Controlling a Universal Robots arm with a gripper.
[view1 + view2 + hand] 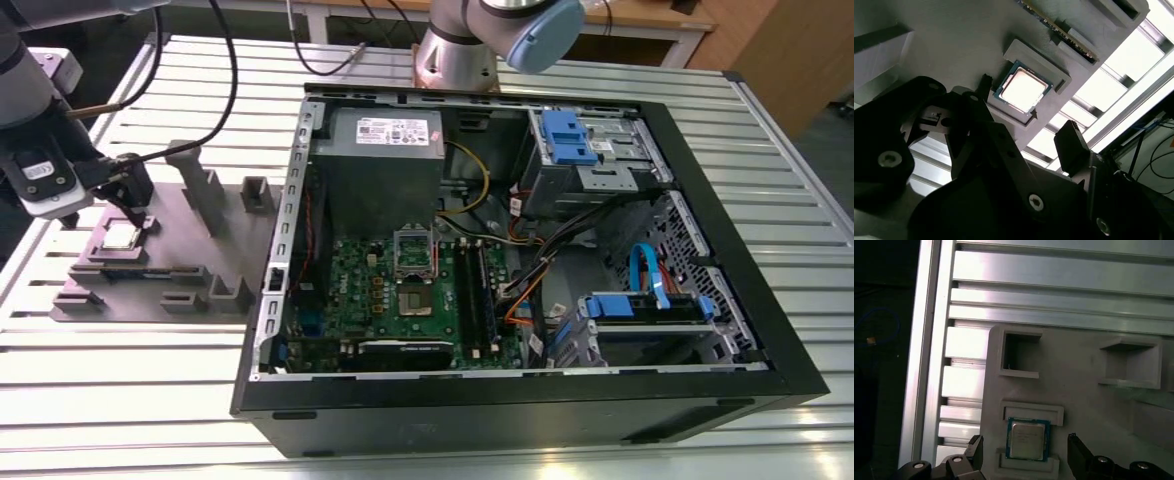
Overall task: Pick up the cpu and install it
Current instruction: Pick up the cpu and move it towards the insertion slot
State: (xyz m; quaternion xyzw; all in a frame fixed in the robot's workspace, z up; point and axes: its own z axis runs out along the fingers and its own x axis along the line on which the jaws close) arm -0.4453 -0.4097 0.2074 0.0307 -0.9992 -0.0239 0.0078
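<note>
The cpu [122,237] is a small silvery square with a pale edge, lying flat in a shallow pocket of the grey fixture [200,270] at the exterior view's left. My gripper [136,212] hangs just above it, open. In both wrist views the cpu [1023,90] [1027,440] shows between the two dark fingers [1071,142] [975,449], which stand apart from its edges. The green motherboard [400,300] lies inside the open computer case [534,390], and its square metal-framed socket [416,299] is near the board's middle.
Grey fixture posts [200,185] rise beside the gripper. A memory stick [1059,31] lies in a fixture slot near the cpu. Cables [227,70] trail from the arm over the slatted aluminium table [134,410]. Another arm's base [461,50] stands behind the case.
</note>
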